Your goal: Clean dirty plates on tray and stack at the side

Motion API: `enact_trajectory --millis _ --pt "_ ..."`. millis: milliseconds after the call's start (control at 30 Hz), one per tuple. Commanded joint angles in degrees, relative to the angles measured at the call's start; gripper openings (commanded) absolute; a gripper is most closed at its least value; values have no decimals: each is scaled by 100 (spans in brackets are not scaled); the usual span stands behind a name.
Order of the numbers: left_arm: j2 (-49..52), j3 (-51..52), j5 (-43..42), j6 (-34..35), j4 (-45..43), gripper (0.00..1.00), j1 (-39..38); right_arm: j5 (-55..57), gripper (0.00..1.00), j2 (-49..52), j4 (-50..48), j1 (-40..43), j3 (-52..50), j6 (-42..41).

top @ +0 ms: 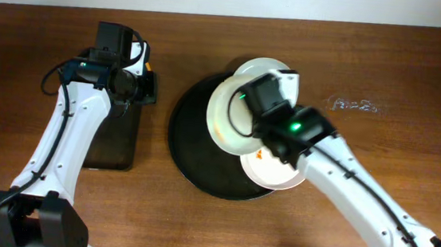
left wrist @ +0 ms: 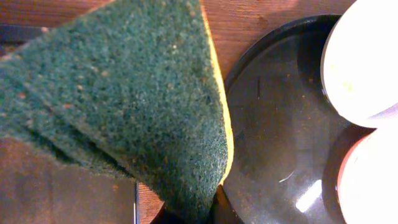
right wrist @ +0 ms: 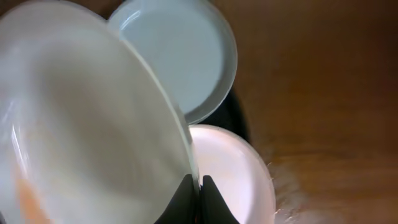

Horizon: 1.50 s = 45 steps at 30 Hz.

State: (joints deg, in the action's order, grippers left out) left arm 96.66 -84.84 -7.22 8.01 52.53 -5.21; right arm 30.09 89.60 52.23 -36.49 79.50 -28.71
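The round black tray [top: 190, 149] lies mid-table. My right gripper [right wrist: 199, 186] is shut on the rim of a white plate [top: 225, 116], held tilted above the tray, with an orange smear near its lower edge [right wrist: 28, 199]. A second plate [top: 267, 68] lies at the tray's far edge. A third plate [top: 268, 172] with an orange-red smear lies at the tray's near right edge, partly under my right arm. My left gripper [left wrist: 205, 211] is shut on a green and yellow sponge [left wrist: 124, 99], held left of the tray [left wrist: 273, 137], over the gap beside the rectangular tray.
A smaller rectangular black tray [top: 115, 142] lies left of the round tray, under my left arm. A pale smudge [top: 354, 105] marks the brown wood tabletop [top: 385, 74] to the right.
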Motion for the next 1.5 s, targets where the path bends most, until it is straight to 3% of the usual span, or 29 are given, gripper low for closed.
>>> enact_trajectory --millis 0,100,233,400,500,567,700,833,967,1133,1167,1233,1267,1333,1467 --pt "22 44 -24 9 -13 1 13 2321 4 -20 -184 -855 129 -9" --pt "22 44 -22 9 13 2 13 3327 4 389 -376 -1580 111 -9" --pt "22 44 -22 9 11 2 13 4264 4 988 -501 -1902 111 -9" --pt "22 44 -24 9 13 2 13 4079 4 962 -841 -1770 129 42" --pt "22 44 -24 9 22 2 13 2614 4 879 -863 -1261 385 649" --pt "22 44 -24 9 42 2 13 1534 4 800 -662 -636 634 688" --pt "22 44 -22 9 57 1 13 -1563 4 695 -42 1386 1115 890" --pt "22 44 -22 9 57 1 13 -3364 4 837 94 3713 951 1285" --pt "22 44 -22 9 68 2 13 -3440 4 1502 103 5490 608 1499" --pt "22 44 -22 9 74 2 13 -3442 4 2238 -249 6207 479 1499" --pt "22 44 -22 9 74 2 13 -3445 11 2243 -350 6212 481 1554" --pt "22 44 -22 9 72 1 13 -3458 58 2166 -426 6205 588 1803" --pt "22 44 -22 9 72 2 13 -3462 69 2135 -317 6207 721 1803" --pt "22 44 -22 9 72 1 13 -3713 77 2020 345 6181 1233 1987" --pt "22 44 -22 9 74 1 13 -5342 76 1762 2227 5810 2157 3077"
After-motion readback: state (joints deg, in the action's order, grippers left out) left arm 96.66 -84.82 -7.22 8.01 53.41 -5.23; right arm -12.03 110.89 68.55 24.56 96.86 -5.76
